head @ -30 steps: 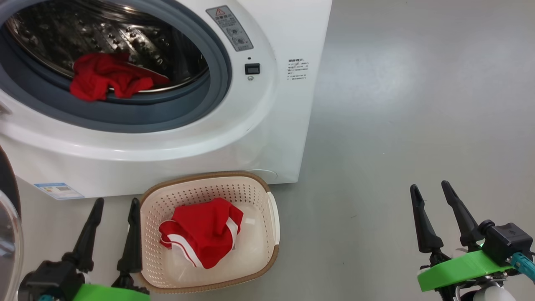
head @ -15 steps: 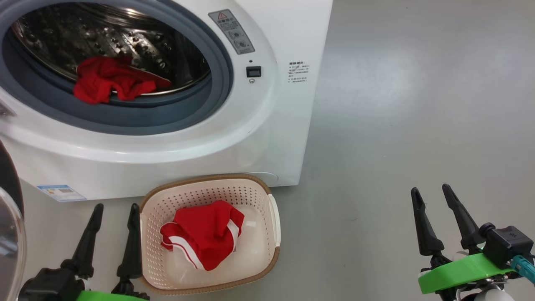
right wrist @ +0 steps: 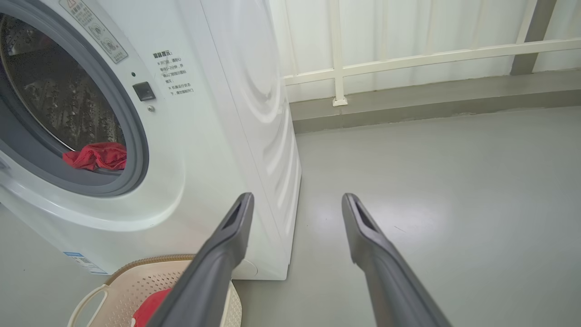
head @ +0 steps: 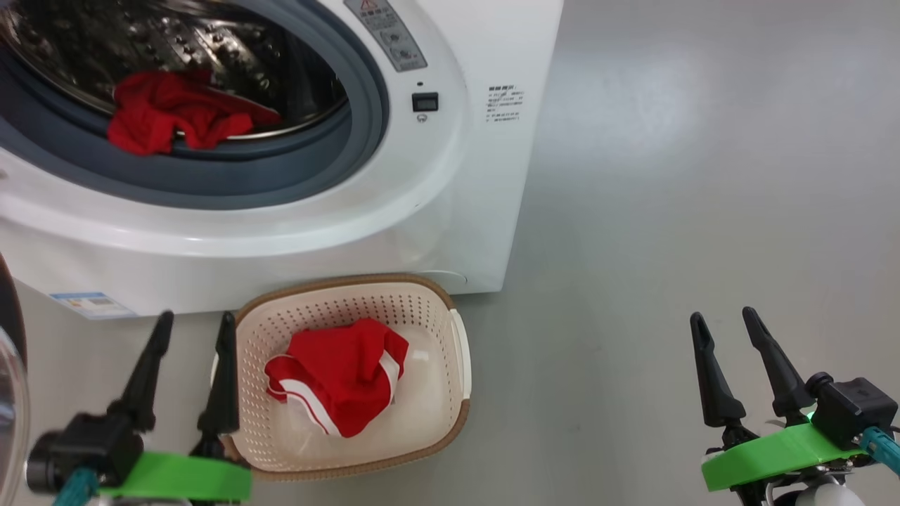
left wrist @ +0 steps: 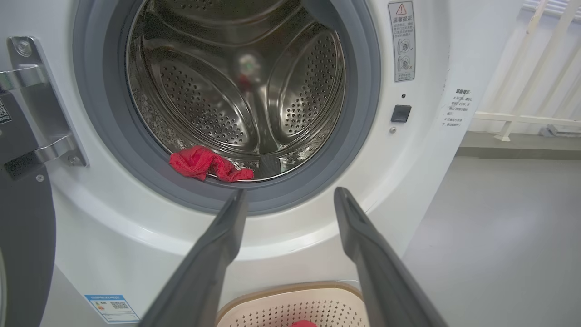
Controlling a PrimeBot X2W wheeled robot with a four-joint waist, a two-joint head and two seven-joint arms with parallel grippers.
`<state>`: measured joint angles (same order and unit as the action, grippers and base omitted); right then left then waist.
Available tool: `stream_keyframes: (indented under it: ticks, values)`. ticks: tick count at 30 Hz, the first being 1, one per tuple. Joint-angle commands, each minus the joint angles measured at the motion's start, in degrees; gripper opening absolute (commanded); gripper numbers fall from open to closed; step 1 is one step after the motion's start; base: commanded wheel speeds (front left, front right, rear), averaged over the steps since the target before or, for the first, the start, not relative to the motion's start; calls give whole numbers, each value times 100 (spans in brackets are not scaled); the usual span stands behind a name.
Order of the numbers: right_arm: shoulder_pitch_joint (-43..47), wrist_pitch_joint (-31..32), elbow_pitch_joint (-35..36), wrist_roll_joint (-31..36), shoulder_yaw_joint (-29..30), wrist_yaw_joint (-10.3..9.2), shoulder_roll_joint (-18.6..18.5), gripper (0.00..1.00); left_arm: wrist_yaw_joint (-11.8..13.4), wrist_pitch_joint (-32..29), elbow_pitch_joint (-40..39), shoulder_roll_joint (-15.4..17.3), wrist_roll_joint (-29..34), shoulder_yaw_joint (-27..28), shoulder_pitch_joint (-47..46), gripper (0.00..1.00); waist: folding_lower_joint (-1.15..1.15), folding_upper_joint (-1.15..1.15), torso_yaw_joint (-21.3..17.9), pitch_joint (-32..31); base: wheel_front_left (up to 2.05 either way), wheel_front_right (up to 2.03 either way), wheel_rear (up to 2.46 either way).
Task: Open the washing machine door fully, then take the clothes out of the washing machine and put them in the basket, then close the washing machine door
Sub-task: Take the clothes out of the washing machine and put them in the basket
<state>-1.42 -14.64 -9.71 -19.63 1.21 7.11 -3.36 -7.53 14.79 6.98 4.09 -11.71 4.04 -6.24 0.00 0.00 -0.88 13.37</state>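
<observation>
The white washing machine [head: 450, 183] stands open, its steel drum [left wrist: 236, 77] and grey gasket [left wrist: 363, 91] exposed. A red garment [head: 169, 112] lies at the drum's front lip, also as the red garment [left wrist: 206, 163] and the red garment [right wrist: 96, 155]. A second red garment with white stripes [head: 336, 372] rests in the cream basket [head: 460, 351] on the floor before the machine. The door [head: 8, 365] swings out at the far left; its hinge [left wrist: 36, 113] shows. My left gripper [head: 195, 329] is open beside the basket's left rim. My right gripper [head: 721, 316] is open over bare floor.
Grey floor [head: 703, 176] stretches to the right of the machine. A white railing [right wrist: 408, 59] and wall run behind it. A blue label [head: 91, 303] sits low on the machine's front.
The head view has shifted slightly down. The left gripper has risen a little in that view, showing more of its green mount. Garments and basket stay put.
</observation>
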Motion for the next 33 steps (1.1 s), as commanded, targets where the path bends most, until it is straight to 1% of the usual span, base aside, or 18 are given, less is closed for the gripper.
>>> stream_keyframes:
  ticks: [1,6,12,18,21,25,29,33]
  values:
    - [-187,-36,155,-25,-124,37,-31,100,4,21,-5,145,116,176,-291,100,0,0,10,138,0,0,0]
    - [-379,-36,196,-15,-141,37,-6,100,34,21,632,395,516,118,-1170,100,0,0,0,477,0,0,0]
    - [-614,-36,250,5,-146,37,16,100,165,21,1793,717,983,-111,-2533,100,0,0,-16,844,0,0,0]
    - [-839,-36,307,18,-149,37,30,100,373,-77,3023,1006,1515,-471,-3952,100,0,0,-59,1173,0,0,0]
    - [-924,-36,323,18,-150,37,36,100,469,-179,3581,1094,1717,-627,-4543,100,0,0,-92,1293,0,0,0]
    - [-1004,-36,345,14,-136,37,41,100,593,-323,4234,1154,1871,-754,-5209,100,0,0,-125,1441,0,0,0]
    - [-1098,-36,360,0,-151,37,45,100,697,-418,4805,1176,1874,-768,-5782,100,0,0,-163,1589,0,0,0]
    - [-1199,-36,373,-61,-203,37,46,100,796,-564,5370,1271,1872,-766,-6230,100,0,0,-227,1740,0,0,0]
